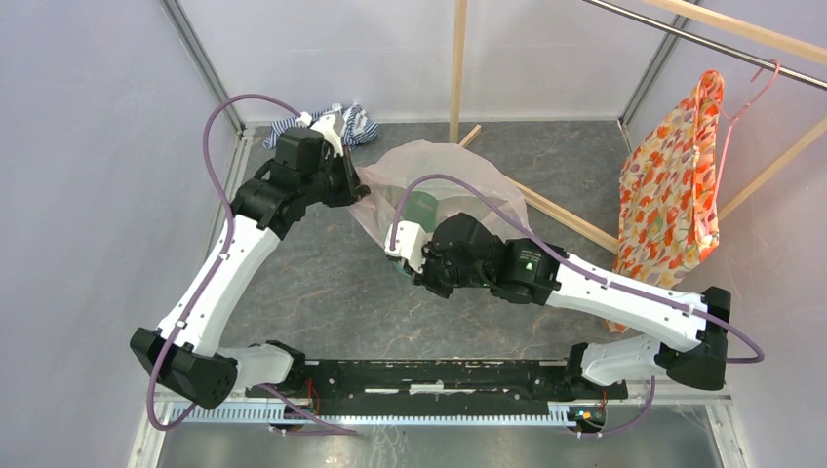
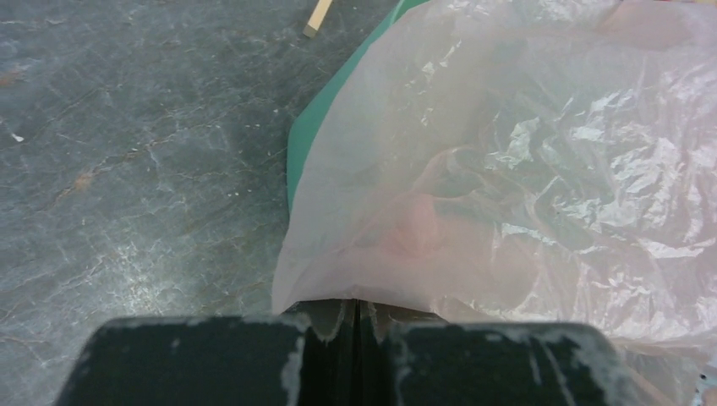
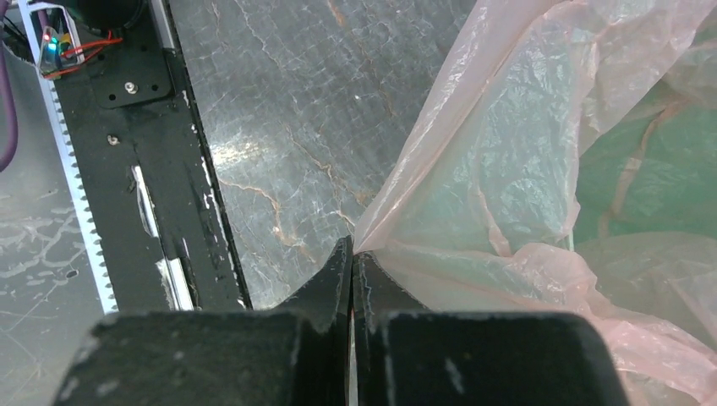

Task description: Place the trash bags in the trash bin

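Left pincer (image 2: 355, 311) has its jaws pressed together on the left edge of the pink bag (image 2: 524, 169), and the right pincer (image 3: 351, 254) is likewise clamped, with a corner of the same bag's rim pinched at its tips. Beneath both lies a dark grey, marbled table (image 1: 322, 292). It is closed in by pale walls (image 1: 88, 146), and a black base plate (image 1: 439, 375) runs along its near edge.

A wooden frame (image 1: 456, 68) stands at the back. An orange flowered garment (image 1: 673, 185) hangs on a pink hanger (image 1: 746, 97) at the right. A blue-and-white striped cloth (image 1: 359, 123) lies in the far left corner, just behind the left arm.

The bag spreads out from the two pincers, held between them, the left gripping its left side and the right its near side. It is draped over the green bin (image 1: 424, 207) at mid-table. The bin's rim and wall show green at the bag's left edge and through the thin plastic. What the bin holds cannot be made out.
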Robot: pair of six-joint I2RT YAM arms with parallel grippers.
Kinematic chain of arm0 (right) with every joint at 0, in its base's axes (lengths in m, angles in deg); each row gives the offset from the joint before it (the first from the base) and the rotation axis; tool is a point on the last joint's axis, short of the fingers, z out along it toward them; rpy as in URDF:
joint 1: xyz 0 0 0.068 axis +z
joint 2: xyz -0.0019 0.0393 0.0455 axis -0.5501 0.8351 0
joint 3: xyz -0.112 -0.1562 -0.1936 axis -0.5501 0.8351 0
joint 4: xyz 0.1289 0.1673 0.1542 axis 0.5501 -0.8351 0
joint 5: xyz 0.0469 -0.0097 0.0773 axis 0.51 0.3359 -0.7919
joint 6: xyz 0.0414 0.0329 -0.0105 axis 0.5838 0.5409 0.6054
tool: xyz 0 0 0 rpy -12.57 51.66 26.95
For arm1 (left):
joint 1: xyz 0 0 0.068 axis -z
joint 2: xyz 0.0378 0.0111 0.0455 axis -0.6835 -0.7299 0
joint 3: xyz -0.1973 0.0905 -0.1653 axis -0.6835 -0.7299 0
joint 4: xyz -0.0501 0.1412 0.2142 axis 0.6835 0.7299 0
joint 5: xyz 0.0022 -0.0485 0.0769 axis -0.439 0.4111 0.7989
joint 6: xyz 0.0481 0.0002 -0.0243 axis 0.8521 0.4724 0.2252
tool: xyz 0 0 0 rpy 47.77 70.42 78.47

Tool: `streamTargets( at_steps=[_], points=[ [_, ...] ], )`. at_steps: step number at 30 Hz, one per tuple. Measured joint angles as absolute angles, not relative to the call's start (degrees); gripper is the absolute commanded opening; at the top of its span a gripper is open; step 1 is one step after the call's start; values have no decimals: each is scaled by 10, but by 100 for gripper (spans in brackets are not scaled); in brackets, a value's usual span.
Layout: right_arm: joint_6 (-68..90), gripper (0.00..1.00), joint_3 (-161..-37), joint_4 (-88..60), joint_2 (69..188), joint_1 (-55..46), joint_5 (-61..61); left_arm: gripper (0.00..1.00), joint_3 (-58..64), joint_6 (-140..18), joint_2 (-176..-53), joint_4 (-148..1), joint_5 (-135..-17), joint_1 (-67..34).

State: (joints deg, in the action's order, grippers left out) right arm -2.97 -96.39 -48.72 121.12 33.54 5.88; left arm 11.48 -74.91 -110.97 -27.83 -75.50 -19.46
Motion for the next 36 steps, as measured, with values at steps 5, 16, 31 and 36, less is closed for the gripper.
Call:
streamTargets(
  at_steps=[5, 16, 31, 36],
  points=[
    [-21, 50, -969, -488, 1211, 340, 82, 2, 81, -749, -1095, -315, -734, -195],
    [-29, 87, -1109, -519, 1211, 345, 108, 2, 67, -749, -1098, -377, -726, -195],
    [-166, 82, -1172, -475, 1262, 338, 380, 2, 64, -748, -1101, -388, -726, -195],
    [-201, 73, -1171, -472, 1294, 315, 397, 2, 64, -748, -1101, -388, -726, -195]
  ],
)
